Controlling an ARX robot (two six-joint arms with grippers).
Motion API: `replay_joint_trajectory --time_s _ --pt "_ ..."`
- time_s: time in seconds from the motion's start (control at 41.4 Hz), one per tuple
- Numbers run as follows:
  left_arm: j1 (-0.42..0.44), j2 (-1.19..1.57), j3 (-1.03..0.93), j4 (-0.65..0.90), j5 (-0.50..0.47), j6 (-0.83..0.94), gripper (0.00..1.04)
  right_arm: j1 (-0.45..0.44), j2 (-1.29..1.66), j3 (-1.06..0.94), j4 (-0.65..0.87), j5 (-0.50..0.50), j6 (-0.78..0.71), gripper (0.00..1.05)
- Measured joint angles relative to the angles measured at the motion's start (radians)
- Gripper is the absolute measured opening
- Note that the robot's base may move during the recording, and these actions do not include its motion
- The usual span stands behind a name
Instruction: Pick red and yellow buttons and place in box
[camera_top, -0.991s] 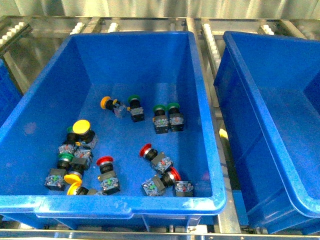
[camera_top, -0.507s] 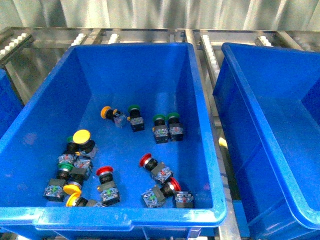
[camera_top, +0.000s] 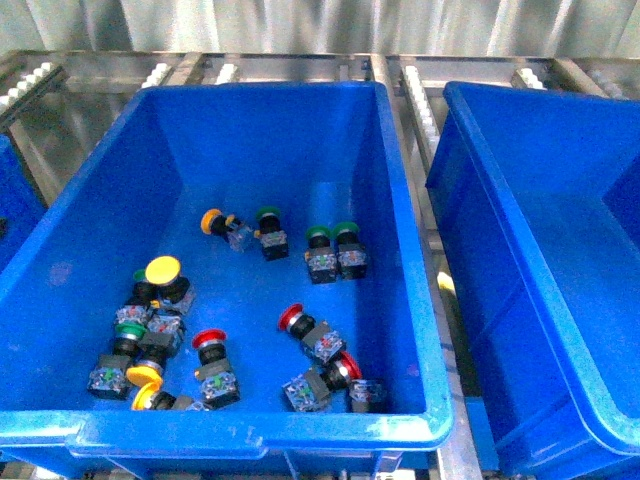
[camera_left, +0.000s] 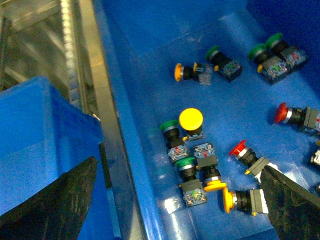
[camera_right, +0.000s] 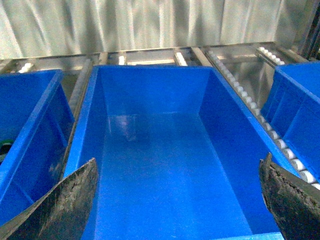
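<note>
- Two grippers, neither holding anything: your left gripper (camera_left: 175, 185) has its fingers spread wide over the button bin, and your right gripper (camera_right: 177, 190) is opened just as wide above the box.
- The red and yellow buttons (camera_top: 208, 340) are small push-button switches with round mushroom caps on black bodies. They lie scattered among green-capped ones (camera_top: 318, 238) on the floor of the large deep blue plastic bin (camera_top: 250, 430) on the left.
- None is in the box (camera_top: 520, 200), the empty twin bin just beside it on the right.
- Your left arm looks the nearer one, since its camera looks straight into the buttons. The big yellow-capped switch (camera_left: 191, 119) sits beyond the fingertips, roughly centred between them, its cap turned up toward the camera and a green-capped neighbour just beside it.
- Expect to reach forward and down. The crowding there could spoil a clean grasp.
</note>
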Motion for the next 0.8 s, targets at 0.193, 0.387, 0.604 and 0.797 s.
replay_joint_trajectory --time_s 0.193,0.387,0.604,0.797 --pt "-0.043 0.216 0.174 -0.02 0.026 0.128 0.97 0.0 0.0 0.0 0.0 0.0 0.0 0.98" --pt "-0.045 0.4 0.338 -0.089 0.051 0.238 0.97 0.0 0.0 0.0 0.0 0.0 0.0 0.98" --pt "-0.047 0.569 0.532 -0.215 0.076 0.341 0.97 0.0 0.0 0.0 0.0 0.0 0.0 0.98" --pt "-0.047 0.684 0.637 -0.263 0.077 0.437 0.97 0.0 0.0 0.0 0.0 0.0 0.0 0.98"
